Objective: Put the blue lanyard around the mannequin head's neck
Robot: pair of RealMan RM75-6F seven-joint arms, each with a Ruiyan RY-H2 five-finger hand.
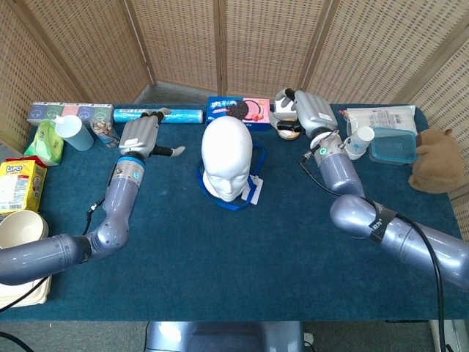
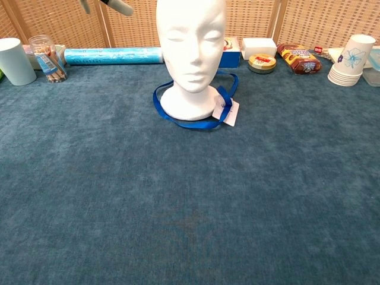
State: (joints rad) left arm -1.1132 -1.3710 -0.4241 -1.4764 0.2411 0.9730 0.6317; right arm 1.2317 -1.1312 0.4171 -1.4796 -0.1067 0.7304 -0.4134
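Note:
The white mannequin head (image 1: 227,157) (image 2: 191,47) stands upright mid-table. The blue lanyard (image 2: 193,123) (image 1: 233,205) lies in a loose ring on the cloth around the base of its neck, with the white badge (image 2: 228,110) resting at the front right. My left hand (image 1: 143,134) hovers left of the head with fingers spread and nothing in it; its fingertips (image 2: 116,6) show at the top of the chest view. My right hand (image 1: 306,110) is raised to the right of the head, fingers apart, holding nothing.
Along the back edge stand a blue roll (image 2: 113,56), a cup (image 2: 16,61), a jar (image 2: 47,59), a round tin (image 2: 262,63), snack packs (image 2: 303,59) and stacked paper cups (image 2: 349,59). A plush toy (image 1: 434,161) and a blue container (image 1: 393,145) sit at far right.

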